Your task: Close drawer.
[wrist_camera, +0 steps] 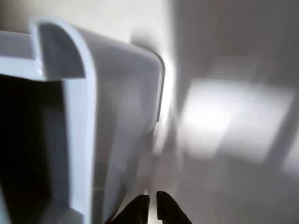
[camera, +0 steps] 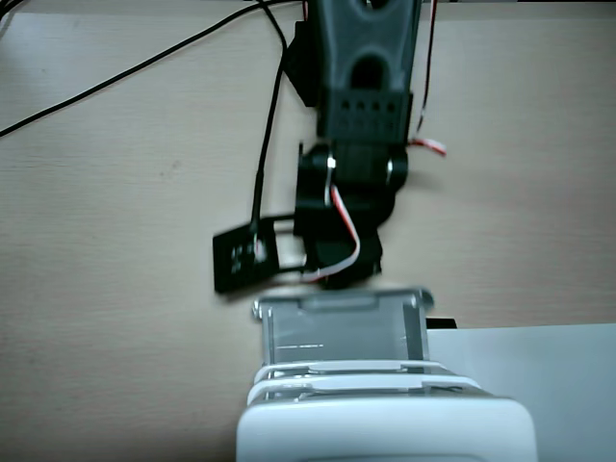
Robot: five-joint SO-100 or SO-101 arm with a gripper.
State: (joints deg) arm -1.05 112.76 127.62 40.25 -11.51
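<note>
The drawer [camera: 339, 334], a translucent grey tray with a pale front rim, stands pulled out of the white rounded cabinet [camera: 385, 430] at the bottom of the fixed view. My black gripper [camera: 339, 279] points down at the drawer's front rim, touching or just short of it. In the blurred wrist view the drawer's pale rim and wall [wrist_camera: 88, 116] fill the left side, with its dark inside further left. My gripper [wrist_camera: 153, 208] shows at the bottom edge beside that wall, its two black fingertips [wrist_camera: 140, 207] nearly together and holding nothing.
A flat white paper sheet [camera: 544, 371] lies right of the cabinet; light on the table shows as a bright patch in the wrist view [wrist_camera: 233, 116]. Black cables [camera: 144, 65] run across the wooden table [camera: 106, 241] at the top left. The black wrist camera board [camera: 241, 260] sticks out left of the gripper.
</note>
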